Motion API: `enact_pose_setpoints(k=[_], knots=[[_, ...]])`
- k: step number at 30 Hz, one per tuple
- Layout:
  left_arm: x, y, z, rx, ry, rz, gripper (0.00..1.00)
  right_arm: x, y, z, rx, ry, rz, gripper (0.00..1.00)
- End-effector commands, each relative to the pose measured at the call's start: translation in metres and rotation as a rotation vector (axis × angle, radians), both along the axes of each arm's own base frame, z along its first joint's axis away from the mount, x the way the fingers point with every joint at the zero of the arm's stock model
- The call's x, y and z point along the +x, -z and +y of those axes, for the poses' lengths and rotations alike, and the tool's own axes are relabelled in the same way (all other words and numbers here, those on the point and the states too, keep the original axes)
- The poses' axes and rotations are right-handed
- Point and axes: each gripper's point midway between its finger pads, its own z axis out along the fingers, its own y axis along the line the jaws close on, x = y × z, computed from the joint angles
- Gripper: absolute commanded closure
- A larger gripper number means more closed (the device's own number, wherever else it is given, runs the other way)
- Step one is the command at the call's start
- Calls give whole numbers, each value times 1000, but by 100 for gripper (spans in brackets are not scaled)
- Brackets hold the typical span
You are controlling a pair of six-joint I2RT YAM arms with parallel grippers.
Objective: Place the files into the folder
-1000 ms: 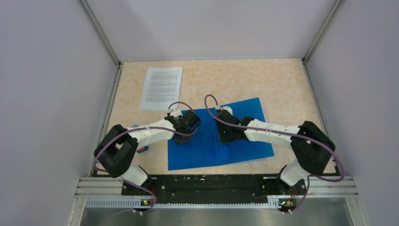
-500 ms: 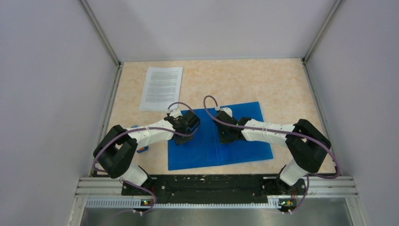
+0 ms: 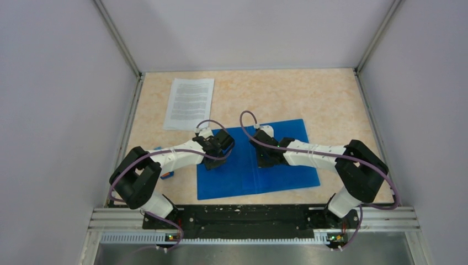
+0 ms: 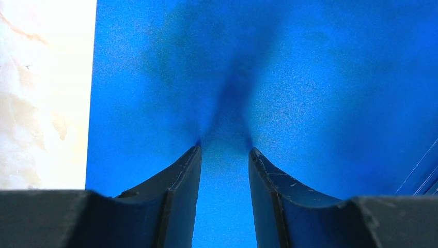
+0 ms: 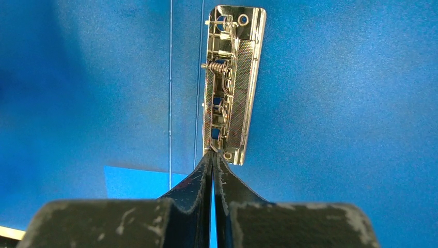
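The folder [image 3: 287,165] lies opened flat, blue inside face up, near-centre of the table [image 3: 320,94], slightly skewed. The files [image 3: 189,103] are a printed white sheet stack at the far left, almost touching the folder's far left corner, flat on the table.

The left gripper [image 4: 223,147] is on the folder's left panel, jaws parted with a narrow gap and nothing between them; the tips look to touch the plastic. The right gripper [image 5: 213,153] has its jaws pressed together, tips at the near end of the metal clip [image 5: 230,82]. I cannot tell if they pinch any part of it.

Handling, judged:
- Files are thin, light and floppy, and will sag and fan if pinched at one corner. Better to take an edge, probably by sliding to the table rim or lifting a corner first.
- Folder plastic is smooth, semi-stiff and likely slippery, so it needs pinning while the clip is worked.
- The clip is sprung metal and needs firm force at the lever end.

The surface is a matte beige marbled top, flat. Plain grey walls enclose it on the left, far and right sides. A small orange-and-blue block [image 3: 166,175] sits near the left arm.
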Motion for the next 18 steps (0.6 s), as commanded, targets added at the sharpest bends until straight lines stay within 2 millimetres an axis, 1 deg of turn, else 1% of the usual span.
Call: enact_pose_setpoints(k=[1,5,12,18], knots=[[-15,15,9,33,-15,58,55,-10,19,-14,-62,16,20,99],[-15,18,9,34,-15,65,56,-13,21,-7,-15,13,28,97],[-15,17,8,34,-13,66,56,-8,11,2,25,6,5,93],[-15,18,8,38,-13,72,55,-7,10,7,37,-1,6,92]])
